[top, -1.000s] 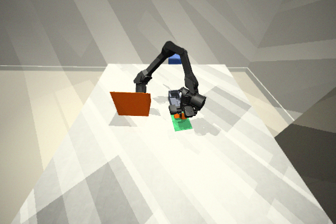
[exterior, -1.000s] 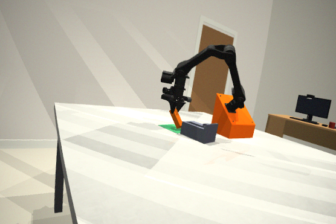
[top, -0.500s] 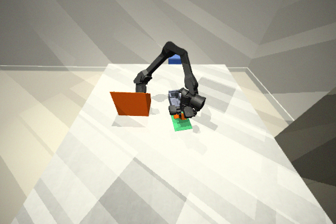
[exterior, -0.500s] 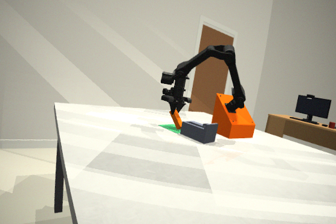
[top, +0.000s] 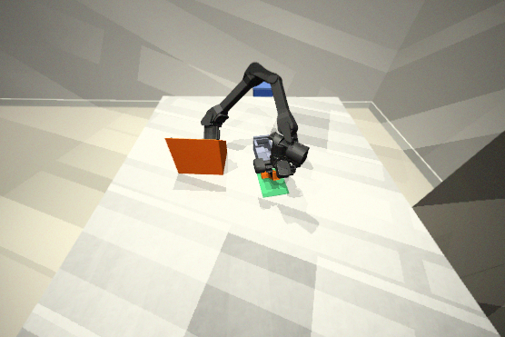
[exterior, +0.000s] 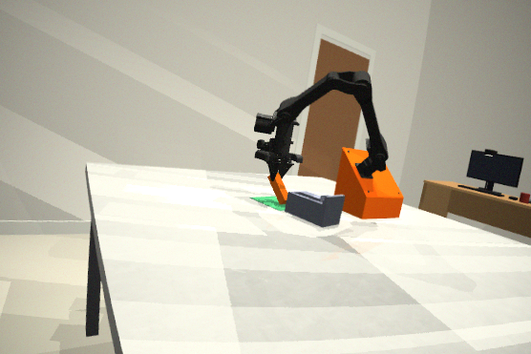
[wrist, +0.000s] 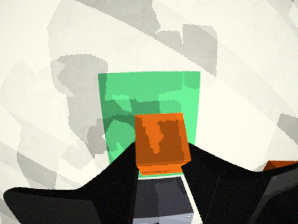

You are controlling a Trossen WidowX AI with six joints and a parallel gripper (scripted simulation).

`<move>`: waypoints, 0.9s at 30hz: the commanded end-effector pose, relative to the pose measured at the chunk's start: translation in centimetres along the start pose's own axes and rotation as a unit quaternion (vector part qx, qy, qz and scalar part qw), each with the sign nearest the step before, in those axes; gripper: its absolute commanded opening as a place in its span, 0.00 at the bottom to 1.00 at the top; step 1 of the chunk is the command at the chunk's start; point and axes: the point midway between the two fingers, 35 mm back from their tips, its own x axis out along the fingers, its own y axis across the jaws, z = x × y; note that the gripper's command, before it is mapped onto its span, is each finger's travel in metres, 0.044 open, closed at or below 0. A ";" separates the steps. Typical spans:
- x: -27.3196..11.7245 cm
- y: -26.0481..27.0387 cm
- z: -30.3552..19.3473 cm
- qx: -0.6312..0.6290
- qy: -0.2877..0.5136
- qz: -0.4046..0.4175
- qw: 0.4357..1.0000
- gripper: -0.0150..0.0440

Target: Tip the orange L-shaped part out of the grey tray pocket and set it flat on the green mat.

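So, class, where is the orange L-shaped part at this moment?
In the exterior view the orange part hangs tilted from the gripper, its lower end down at the green mat, just left of the grey tray.
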 end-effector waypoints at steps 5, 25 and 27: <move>-0.9 0.1 0.1 0.000 0.000 0.000 1.000 0.74; -8.5 0.1 0.5 0.006 -0.005 0.008 1.000 0.93; -8.5 0.1 0.5 0.006 -0.005 0.008 1.000 0.93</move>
